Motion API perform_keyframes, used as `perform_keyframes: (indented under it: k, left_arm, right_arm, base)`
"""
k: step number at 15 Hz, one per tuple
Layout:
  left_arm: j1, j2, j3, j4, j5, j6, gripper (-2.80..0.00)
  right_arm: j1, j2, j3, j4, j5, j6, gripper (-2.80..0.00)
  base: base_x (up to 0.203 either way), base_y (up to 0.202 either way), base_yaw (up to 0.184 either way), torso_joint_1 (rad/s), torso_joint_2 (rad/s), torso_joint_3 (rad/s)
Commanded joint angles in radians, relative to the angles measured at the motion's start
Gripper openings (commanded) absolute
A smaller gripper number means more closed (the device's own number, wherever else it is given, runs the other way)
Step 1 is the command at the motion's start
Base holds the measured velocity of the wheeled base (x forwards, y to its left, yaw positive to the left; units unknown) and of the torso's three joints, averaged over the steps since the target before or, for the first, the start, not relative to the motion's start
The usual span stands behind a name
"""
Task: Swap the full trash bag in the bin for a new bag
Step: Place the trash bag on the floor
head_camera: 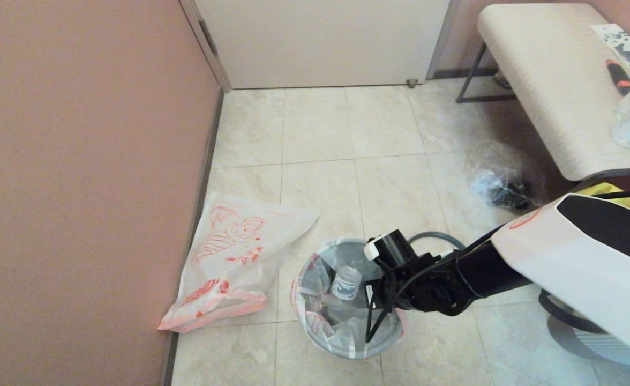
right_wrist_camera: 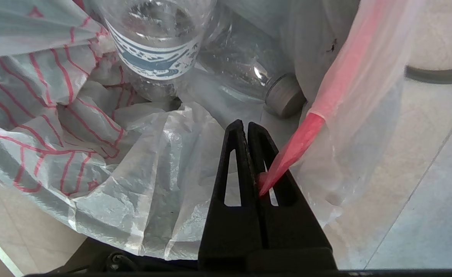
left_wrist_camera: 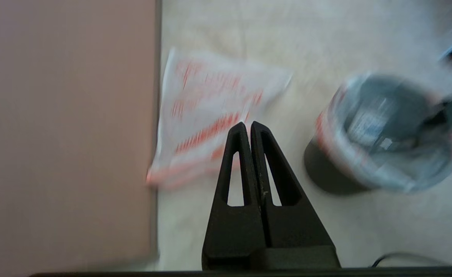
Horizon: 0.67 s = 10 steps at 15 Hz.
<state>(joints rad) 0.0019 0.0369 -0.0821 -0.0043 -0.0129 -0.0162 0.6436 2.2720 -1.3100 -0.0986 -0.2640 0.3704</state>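
The bin (head_camera: 347, 351) stands on the tiled floor, lined by the full trash bag (head_camera: 315, 279), whose clear bottles (head_camera: 345, 282) show in its open mouth. My right gripper (right_wrist_camera: 246, 125) hangs over the bin's near right rim. It is shut on the bag's orange-red handle (right_wrist_camera: 306, 134), which is drawn taut up out of the jaws. The new bag (head_camera: 234, 252) lies flat on the floor by the pink wall, left of the bin. In the left wrist view my left gripper (left_wrist_camera: 247, 125) is shut and empty, held above the floor between the new bag (left_wrist_camera: 210, 107) and the bin (left_wrist_camera: 326, 173).
The pink wall (head_camera: 79, 187) runs along the left, with a closed door (head_camera: 320, 43) at the back. A bench (head_camera: 550, 86) with a bottle stands at the right. Below it lie a clear film bag (head_camera: 500, 182) and a yellow bag (head_camera: 609, 188). A grey hose (head_camera: 433, 236) curves behind the bin.
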Motion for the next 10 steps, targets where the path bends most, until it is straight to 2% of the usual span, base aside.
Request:
perform_keyframes:
  k: [1,3,5,6,8,10]
  left_arm:
    - [0.001,0.183,-0.147,-0.004,-0.032,-0.010,-2.80]
    - [0.000,0.425,-0.279,-0.005,-0.129,-0.002,-2.80]
    - [-0.025,0.688,-0.359,-0.005,-0.236,0.054,-2.80]
    - [-0.059,0.810,-0.381,-0.006,-0.264,0.074,-2.80]
    - [-0.147,1.068,-0.417,-0.020,-0.279,0.102,-2.80]
    - [-0.213,1.327,-0.447,-0.087,-0.264,0.115,-2.80]
  right_arm:
    - [0.001,0.012,0.000,-0.003,-0.001,0.002,-2.80]
    - [0.001,0.014,-0.008,-0.007,0.000,0.002,-2.80]
    - [-0.001,0.020,-0.023,-0.007,0.003,0.004,-2.80]
    - [-0.001,0.023,-0.029,-0.007,0.003,0.004,-2.80]
    - [0.000,0.020,-0.037,-0.007,0.005,0.004,-2.80]
    - [0.004,0.019,-0.038,-0.007,0.005,0.004,-2.80]
  base:
    - [0.000,0.000,0.000,0.000,0.00,0.000]
    - [0.000,0.000,0.000,0.000,0.00,0.000]
    - [0.000,0.000,0.000,0.000,0.00,0.000]
    - [0.000,0.000,0.000,0.000,0.00,0.000]
    - [0.000,0.000,0.000,0.000,0.00,0.000]
    - [0.000,0.000,0.000,0.000,0.00,0.000]
